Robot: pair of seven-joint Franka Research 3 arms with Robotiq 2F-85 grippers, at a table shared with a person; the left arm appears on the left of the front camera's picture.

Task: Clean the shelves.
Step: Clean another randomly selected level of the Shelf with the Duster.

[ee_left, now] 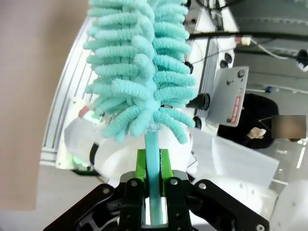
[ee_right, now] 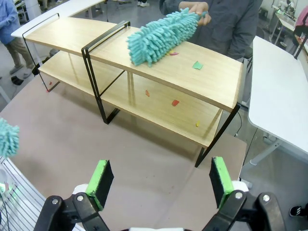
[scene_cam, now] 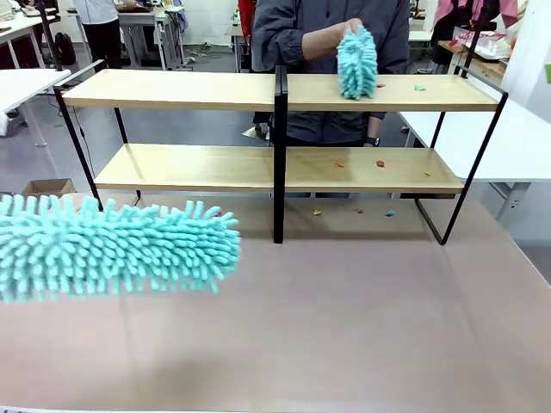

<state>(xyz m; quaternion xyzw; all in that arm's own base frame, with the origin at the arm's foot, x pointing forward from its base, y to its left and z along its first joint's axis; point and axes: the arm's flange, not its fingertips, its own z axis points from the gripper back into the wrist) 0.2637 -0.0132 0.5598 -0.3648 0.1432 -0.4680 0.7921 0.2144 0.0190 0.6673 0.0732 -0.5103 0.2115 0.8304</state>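
A: From the front, where do the shelves (scene_cam: 172,89) stand?

B: They stand on the far half of the bench (scene_cam: 362,327), almost as wide as it, with the black post (scene_cam: 279,155) in the middle. A person stands behind them. The person's hand (scene_cam: 351,28) holds a turquoise duster (scene_cam: 356,62) upright, with its lower end on the top board, right of the post.

A: Is there dirt?

B: Small coloured scraps (scene_cam: 380,163) lie on both boards, all on the right half. A few more lie on the bench under the lower board. Near the camera, at the left, a second duster (scene_cam: 112,248) of the same fluffy kind hangs level above the bench, well apart from the shelves.

A: And the left wrist view?

B: There the left jaws are closed on the thin turquoise handle (ee_left: 152,144) of this second duster. The green pads (ee_left: 141,163) press it from both sides, and the fluffy head rises straight away from them.

A: And the right wrist view?

B: The right jaws stand wide, with nothing between the pads, above the bare bench in front of the shelves. The person's duster lies slanted on the top board, with the hand at its handle end. A green scrap (ee_right: 197,65) lies on the top board near it. Red and yellow scraps lie on the lower board. The tip of the second duster shows at the left edge.
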